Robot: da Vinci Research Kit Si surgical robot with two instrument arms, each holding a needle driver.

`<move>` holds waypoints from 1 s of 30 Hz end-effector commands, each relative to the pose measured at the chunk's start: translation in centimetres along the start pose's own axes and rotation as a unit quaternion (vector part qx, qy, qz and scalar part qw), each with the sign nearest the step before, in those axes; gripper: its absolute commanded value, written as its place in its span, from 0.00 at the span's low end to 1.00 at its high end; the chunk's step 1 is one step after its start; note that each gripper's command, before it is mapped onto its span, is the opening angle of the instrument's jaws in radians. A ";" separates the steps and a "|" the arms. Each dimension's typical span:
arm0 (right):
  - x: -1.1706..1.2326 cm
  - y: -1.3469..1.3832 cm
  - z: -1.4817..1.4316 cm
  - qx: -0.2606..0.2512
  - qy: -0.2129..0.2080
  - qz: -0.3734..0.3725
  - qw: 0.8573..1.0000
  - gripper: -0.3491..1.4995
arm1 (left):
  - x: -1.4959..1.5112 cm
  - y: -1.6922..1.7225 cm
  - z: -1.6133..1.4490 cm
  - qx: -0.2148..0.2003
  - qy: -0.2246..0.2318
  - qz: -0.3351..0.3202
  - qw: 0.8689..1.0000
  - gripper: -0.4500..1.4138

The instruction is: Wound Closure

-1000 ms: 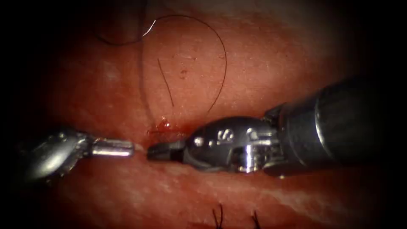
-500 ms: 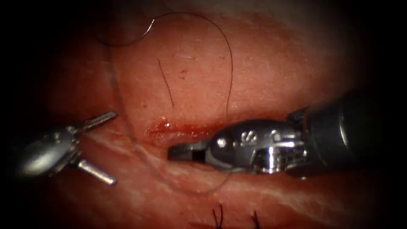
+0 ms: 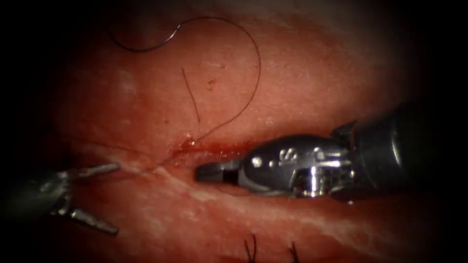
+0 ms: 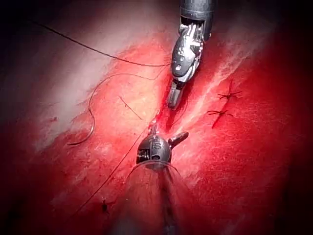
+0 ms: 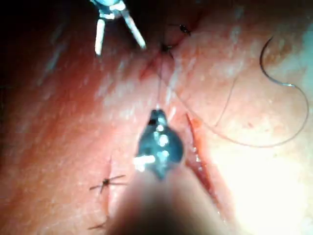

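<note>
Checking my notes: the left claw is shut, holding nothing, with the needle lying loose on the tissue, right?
No: the endoscope view shows the left claw open, its jaws spread apart. It holds nothing, and the needle lies loose on the tissue.

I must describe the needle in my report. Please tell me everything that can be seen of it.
The needle is a thin, dark, curved metal arc with a bright glint near one end. It lies free on the tissue, above the cut, and no tool holds it. The dark thread runs from it in a wide loop down to the cut.
</note>
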 end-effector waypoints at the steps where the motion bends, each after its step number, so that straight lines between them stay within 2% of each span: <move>1: -0.08 -0.09 0.06 0.003 -0.002 0.000 1.000 0.00 | 0.05 0.00 0.06 0.008 -0.003 0.007 1.000 0.47; 7: -0.09 -0.10 0.07 0.003 -0.004 -0.001 1.000 0.00 | 0.25 -0.02 0.03 0.022 -0.005 0.042 0.999 0.41; 9: -0.08 -0.13 0.07 0.004 -0.005 -0.002 1.000 0.00 | 0.27 -0.13 0.05 0.041 -0.014 0.057 0.997 0.39; 16: -0.06 -0.17 0.06 0.003 -0.005 -0.005 1.000 0.00 | -0.07 -0.50 0.25 0.054 -0.080 0.070 0.993 0.39; 19: -0.05 -0.17 0.05 0.003 -0.005 -0.005 1.000 0.00 | -0.30 -0.55 0.32 0.044 -0.125 0.081 0.988 0.28; 20: -0.04 -0.17 0.05 0.004 -0.007 -0.005 1.000 0.00 | -0.37 -0.52 0.34 0.040 -0.141 0.085 0.986 0.22; 22: -0.04 -0.17 0.05 0.004 -0.007 -0.005 1.000 0.00 | -0.41 -0.48 0.35 0.035 -0.145 0.086 0.985 0.16; 24: -0.04 -0.16 0.05 0.003 -0.007 -0.004 1.000 0.00 | -0.37 -0.45 0.32 0.029 -0.142 0.084 0.986 0.03; 27: -0.05 -0.16 0.05 0.003 -0.007 -0.004 1.000 0.00 | -0.31 -0.44 0.29 0.028 -0.142 0.081 0.986 0.03; 29: -0.05 -0.16 0.05 0.003 -0.007 -0.004 1.000 0.00 | -0.27 -0.44 0.27 0.028 -0.139 0.080 0.987 0.11; 30: -0.05 -0.15 0.05 0.003 -0.007 -0.004 1.000 0.00 | -0.24 -0.45 0.25 0.029 -0.135 0.078 0.987 0.19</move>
